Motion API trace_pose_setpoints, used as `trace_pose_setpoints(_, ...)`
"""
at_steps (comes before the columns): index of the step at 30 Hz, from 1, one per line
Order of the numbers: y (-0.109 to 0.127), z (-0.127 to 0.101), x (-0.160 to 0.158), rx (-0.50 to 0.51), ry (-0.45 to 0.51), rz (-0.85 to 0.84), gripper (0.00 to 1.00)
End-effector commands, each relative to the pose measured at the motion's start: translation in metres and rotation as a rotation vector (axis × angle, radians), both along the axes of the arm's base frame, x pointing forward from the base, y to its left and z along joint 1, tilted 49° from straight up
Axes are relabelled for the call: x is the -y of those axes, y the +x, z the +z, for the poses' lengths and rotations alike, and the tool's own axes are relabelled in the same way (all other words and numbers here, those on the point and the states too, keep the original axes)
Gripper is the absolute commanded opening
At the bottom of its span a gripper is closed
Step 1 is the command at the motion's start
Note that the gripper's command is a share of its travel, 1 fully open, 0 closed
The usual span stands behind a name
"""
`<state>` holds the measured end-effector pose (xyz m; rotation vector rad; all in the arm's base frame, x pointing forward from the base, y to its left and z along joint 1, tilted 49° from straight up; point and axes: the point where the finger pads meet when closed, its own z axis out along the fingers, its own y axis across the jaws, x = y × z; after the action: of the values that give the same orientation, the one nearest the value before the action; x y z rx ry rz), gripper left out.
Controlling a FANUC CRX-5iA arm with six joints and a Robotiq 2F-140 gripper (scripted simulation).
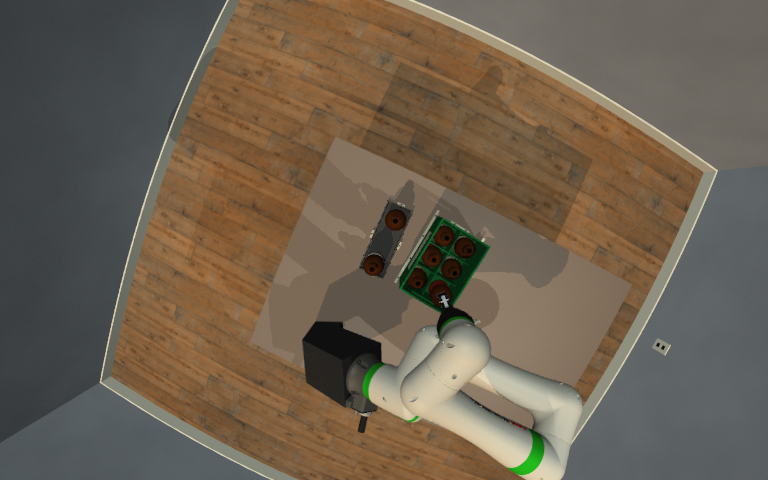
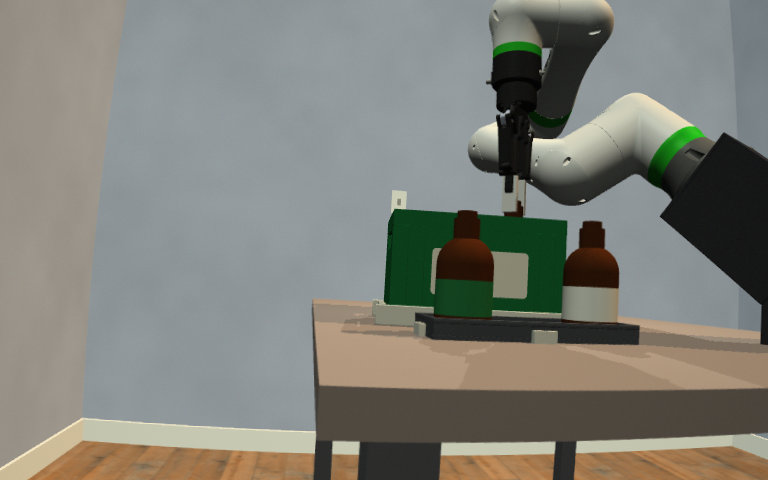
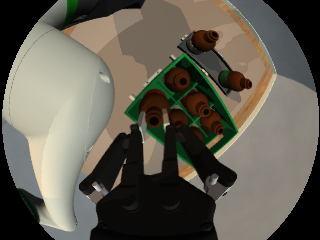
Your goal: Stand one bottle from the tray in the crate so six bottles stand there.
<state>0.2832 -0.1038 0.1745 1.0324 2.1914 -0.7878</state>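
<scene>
My gripper (image 1: 444, 300) (image 2: 515, 202) (image 3: 154, 116) is shut on the neck of a brown bottle (image 1: 438, 289) (image 2: 514, 211) (image 3: 154, 105) with a red label. The bottle is upright in the near corner cell of the green crate (image 1: 420, 299) (image 2: 413, 254) (image 3: 155, 84). Its neck shows above the rim in the exterior view; its base is hidden. The other cells each hold one brown bottle. On the dark tray (image 1: 385, 240) (image 2: 487, 331) (image 3: 212, 62) stand a green-labelled bottle (image 1: 395, 219) (image 2: 464, 271) (image 3: 235, 80) and a white-labelled bottle (image 1: 373, 264) (image 2: 590, 271) (image 3: 204, 40), both upright.
The crate and tray lie level, side by side on the table (image 1: 532, 316) (image 2: 396, 362), with a narrow gap between them. Pale locating strips edge both. A black box-shaped base (image 1: 339, 362) stands by the near table edge. Crate walls and a neighbouring bottle are close around the held bottle.
</scene>
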Motion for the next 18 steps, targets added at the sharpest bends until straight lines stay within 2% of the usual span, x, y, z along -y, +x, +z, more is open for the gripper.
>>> trace_pose_setpoints(1,0.0000,0.0001,-0.0002,0.000,0.000,0.000,0.00)
trace_pose_setpoints(18,0.0005,-0.0012,0.0012,0.000,0.000,0.000,0.00)
